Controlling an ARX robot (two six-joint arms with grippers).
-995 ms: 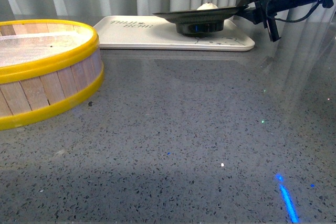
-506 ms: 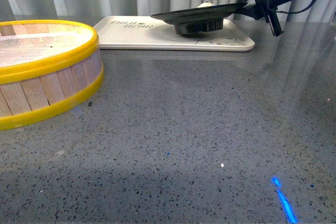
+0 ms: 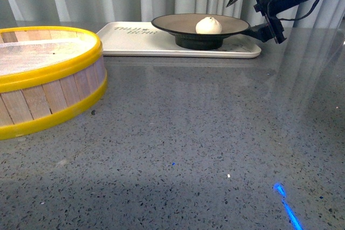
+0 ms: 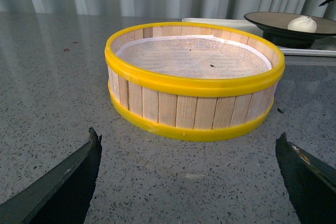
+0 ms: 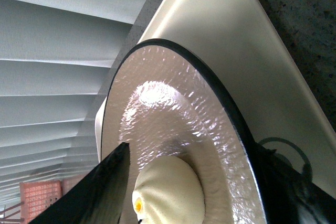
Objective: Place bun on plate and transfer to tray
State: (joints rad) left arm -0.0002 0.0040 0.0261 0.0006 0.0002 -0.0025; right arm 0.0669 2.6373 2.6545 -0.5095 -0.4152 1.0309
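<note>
Small white steamed bun (image 3: 208, 25) sits on black-rimmed plate (image 3: 178, 23), down on cream tray (image 3: 129, 44); right gripper (image 3: 257, 10) jaws spread, only retreat left.

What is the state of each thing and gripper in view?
bun: lying in the plate.
plate: level, resting on the tray.
tray: flat on the table.
steamer: empty.
right gripper: open, fingers around the plate's rim.
left gripper: open, empty.

The bun (image 5: 168, 192) sits in the plate (image 5: 173, 119) on the tray (image 5: 231, 40), between the open claw's (image 5: 205, 182) fingers.
</note>
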